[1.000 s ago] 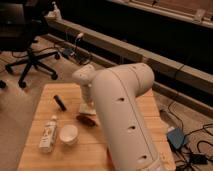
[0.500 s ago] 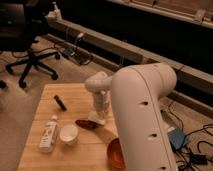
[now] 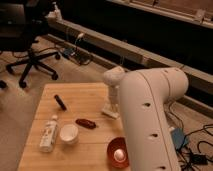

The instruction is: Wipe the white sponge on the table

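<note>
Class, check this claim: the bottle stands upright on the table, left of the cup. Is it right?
No: in the camera view the bottle lies on its side on the table, left of the cup. The gripper is down at the sponge, further right.

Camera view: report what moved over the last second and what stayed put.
The gripper, low at the white sponge, slid toward the picture's right across the table, the sponge seemingly with it. The arm swung aside, uncovering the red bowl. The bottle, white cup, black bar and brown object stayed put.
</note>
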### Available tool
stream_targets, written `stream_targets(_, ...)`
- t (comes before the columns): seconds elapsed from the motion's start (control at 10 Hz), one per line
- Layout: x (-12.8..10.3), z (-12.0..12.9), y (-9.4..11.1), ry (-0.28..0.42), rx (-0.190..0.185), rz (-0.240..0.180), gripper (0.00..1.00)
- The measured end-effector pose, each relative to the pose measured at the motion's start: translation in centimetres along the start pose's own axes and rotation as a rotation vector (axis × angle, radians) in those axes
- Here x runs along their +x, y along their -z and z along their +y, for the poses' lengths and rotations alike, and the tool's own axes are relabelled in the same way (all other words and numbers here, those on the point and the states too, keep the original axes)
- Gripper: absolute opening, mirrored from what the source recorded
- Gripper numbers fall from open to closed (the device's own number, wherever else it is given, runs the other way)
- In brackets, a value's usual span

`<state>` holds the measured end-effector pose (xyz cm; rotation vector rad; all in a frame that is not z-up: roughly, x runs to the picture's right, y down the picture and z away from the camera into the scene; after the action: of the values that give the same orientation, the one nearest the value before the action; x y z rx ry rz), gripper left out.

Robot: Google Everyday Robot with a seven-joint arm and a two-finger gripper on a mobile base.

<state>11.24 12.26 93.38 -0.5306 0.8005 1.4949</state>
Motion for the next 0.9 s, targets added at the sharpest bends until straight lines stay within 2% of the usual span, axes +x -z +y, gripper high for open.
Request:
stream_targets(0.3,-5.2,-3.4,0.2,-0.071,0.011,-0.007,0.00)
stream_targets(0.5,-8.7,-3.0,0.5,-0.084,0.022,-0.017,0.00)
stream_targets(0.6,-10.7,-1.9,1.2,-0.075,0.030,-0.038,0.00)
stream_targets(0.8,-12.9,0.8,2.9,-0.043,0.017,-0.072,0.00)
stream_targets(0.9,-14.0,2.9,4.6,-0.011,0.012,-0.098,0.00)
